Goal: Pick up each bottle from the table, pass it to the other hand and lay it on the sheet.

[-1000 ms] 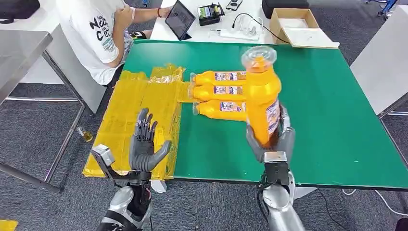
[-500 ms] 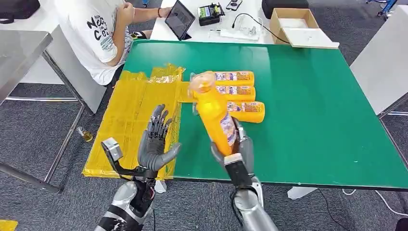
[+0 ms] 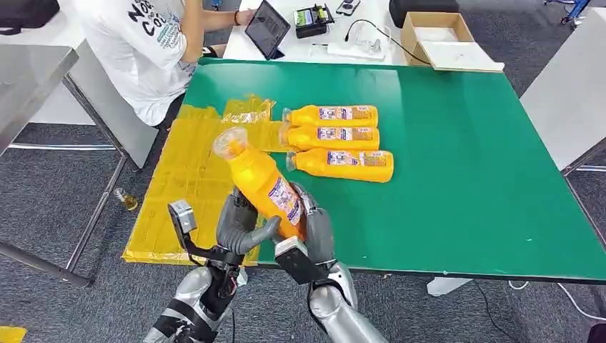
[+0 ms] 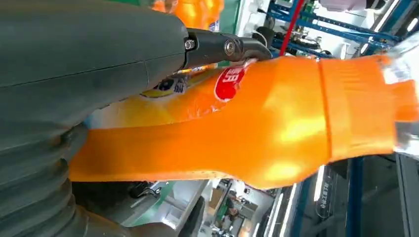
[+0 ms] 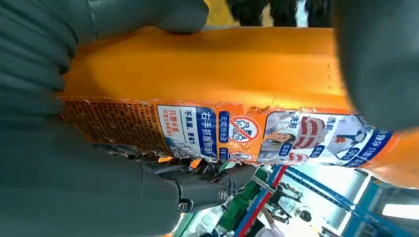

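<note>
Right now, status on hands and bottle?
Both hands, left hand and right hand, on orange plastic bottle. Bottle tilted above yellow sheet. Nothing blocking.

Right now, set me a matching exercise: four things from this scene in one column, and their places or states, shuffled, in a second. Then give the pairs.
Things
1. held orange bottle
2. three orange bottles
3. yellow sheet
4. tablet

Places or states
A. spread over the green table's left end
B. lying side by side on the green table, caps toward the sheet
C. tilted in the air, with the left hand and right hand both on it
D. propped on the white table beyond, in front of the seated person

Pairs: 1-C, 2-B, 3-A, 4-D
</note>
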Available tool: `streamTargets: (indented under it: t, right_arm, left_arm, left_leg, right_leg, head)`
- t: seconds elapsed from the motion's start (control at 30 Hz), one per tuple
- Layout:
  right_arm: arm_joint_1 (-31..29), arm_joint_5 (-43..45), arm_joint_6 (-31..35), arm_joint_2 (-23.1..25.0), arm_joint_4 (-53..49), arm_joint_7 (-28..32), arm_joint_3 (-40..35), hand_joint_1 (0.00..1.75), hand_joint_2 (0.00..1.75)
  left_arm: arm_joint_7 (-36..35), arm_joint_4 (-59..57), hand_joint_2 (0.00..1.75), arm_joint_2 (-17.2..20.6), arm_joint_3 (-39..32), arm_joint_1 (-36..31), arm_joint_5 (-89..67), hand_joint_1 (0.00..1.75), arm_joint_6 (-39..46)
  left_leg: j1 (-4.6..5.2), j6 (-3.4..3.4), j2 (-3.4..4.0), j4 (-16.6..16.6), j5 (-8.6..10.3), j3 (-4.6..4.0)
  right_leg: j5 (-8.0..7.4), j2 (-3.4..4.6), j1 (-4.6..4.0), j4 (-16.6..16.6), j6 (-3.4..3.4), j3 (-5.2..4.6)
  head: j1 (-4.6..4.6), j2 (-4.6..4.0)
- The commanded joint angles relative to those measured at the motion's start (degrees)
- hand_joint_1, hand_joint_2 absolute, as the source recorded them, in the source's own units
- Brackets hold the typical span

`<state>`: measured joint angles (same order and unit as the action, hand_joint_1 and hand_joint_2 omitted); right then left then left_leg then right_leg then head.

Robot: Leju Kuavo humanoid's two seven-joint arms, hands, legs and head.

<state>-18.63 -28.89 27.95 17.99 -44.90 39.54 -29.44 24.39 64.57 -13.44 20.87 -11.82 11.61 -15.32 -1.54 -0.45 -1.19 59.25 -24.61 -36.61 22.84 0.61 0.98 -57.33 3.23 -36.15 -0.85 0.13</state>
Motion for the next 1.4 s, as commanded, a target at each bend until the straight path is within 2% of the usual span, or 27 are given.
streamTargets:
  t: [0.03, 0.37, 0.77, 0.8, 0.9, 1.07, 1.1, 1.13, 1.17, 1.4]
  right_arm:
    - [-4.13, -2.05, 1.67, 0.97, 10.77, -0.59, -6.27, 1.75, 1.75]
    - [-3.42, -2.55, -1.35, 1.55, 15.08, -0.7, -10.22, 1.75, 1.75]
    - [-3.45, -2.48, -1.33, 1.47, 15.15, -0.64, -10.27, 1.75, 1.75]
    - [-3.45, -2.48, -1.33, 1.47, 15.15, -0.64, -10.27, 1.75, 1.75]
    - [-3.29, -2.29, -2.11, 1.33, 15.88, -1.2, -10.92, 1.75, 1.75]
    - [-3.55, -2.03, -1.93, 1.43, 17.05, -1.48, -11.25, 1.75, 1.75]
    - [-3.64, -2.02, -1.89, 1.45, 17.14, -1.61, -11.3, 1.75, 1.75]
    - [-3.68, -2.01, -1.92, 1.47, 17.15, -1.72, -11.32, 1.75, 1.75]
    - [-3.79, -2.07, -1.92, 1.48, 17.19, -1.89, -11.42, 1.75, 1.75]
    - [-4.13, -1.96, -2.07, 1.31, 17.43, -2.61, -11.29, 1.75, 1.75]
  left_arm:
    - [-1.48, -7.59, 1.75, 2.2, 3.48, -3.96, 1.46, 0.0, -2.44]
    - [-2.32, -10.33, 1.75, 1.63, 1.84, -5.35, 6.26, 0.0, -3.7]
    - [-2.37, -10.34, 1.75, 1.63, 1.81, -5.45, 6.36, 0.0, -3.68]
    - [-2.37, -10.34, 1.75, 1.63, 1.81, -5.45, 6.36, 0.0, -3.68]
    - [-2.79, -10.36, 1.75, 1.49, 1.01, -5.34, 8.8, 0.0, -4.22]
    - [-2.99, -10.29, 1.75, 1.56, 0.97, -5.13, 11.21, 0.02, -5.89]
    - [-2.95, -10.16, 1.75, 1.45, 1.0, -5.03, 11.36, 0.45, -5.58]
    - [-2.86, -10.0, 1.75, 1.35, 1.02, -4.96, 11.41, 1.61, -5.49]
    - [-2.82, -9.81, 1.75, 1.28, 1.08, -4.9, 11.9, 1.75, -5.86]
    - [-2.47, -8.78, 1.75, 1.27, 1.44, -4.44, 12.71, 1.75, -6.64]
  left_leg:
    - [0.01, 0.08, 0.11, -0.1, -0.05, 0.29]
    - [0.0, 0.09, 0.01, -0.1, -0.04, 0.29]
    - [0.0, 0.06, -0.03, -0.04, -0.01, 0.12]
    - [-0.01, 0.15, 0.02, -0.13, -0.1, 0.47]
    - [-0.01, 0.06, -0.02, -0.04, -0.03, 0.15]
    - [-0.01, 0.09, -0.02, -0.09, -0.05, 0.3]
    - [-0.01, 0.07, -0.04, -0.05, -0.02, 0.15]
    - [-0.01, 0.1, -0.03, -0.08, -0.06, 0.29]
    - [-0.02, 0.13, -0.02, -0.1, -0.09, 0.39]
    - [0.0, 0.09, -0.06, -0.06, -0.04, 0.23]
  right_leg:
    - [0.05, -0.01, -0.03, 0.08, -0.11, 0.27]
    - [0.07, -0.13, -0.04, 0.08, -0.12, 0.3]
    - [0.04, -0.11, -0.03, 0.04, -0.07, 0.11]
    - [0.13, -0.18, -0.08, 0.13, -0.18, 0.47]
    - [0.05, -0.11, -0.04, 0.04, -0.09, 0.15]
    - [0.1, -0.16, -0.06, 0.08, -0.13, 0.29]
    - [0.06, -0.13, -0.04, 0.05, -0.08, 0.14]
    - [0.09, -0.16, -0.07, 0.08, -0.13, 0.28]
    - [0.13, -0.19, -0.08, 0.11, -0.15, 0.39]
    - [0.09, -0.18, -0.04, 0.06, -0.1, 0.23]
  head:
    - [0.02, 0.0]
    - [0.02, 0.0]
    - [0.02, 0.0]
    - [0.0, 0.0]
    - [0.02, 0.0]
    - [0.0, 0.0]
    - [0.02, 0.0]
    - [0.0, 0.0]
    - [0.0, 0.0]
    - [0.0, 0.0]
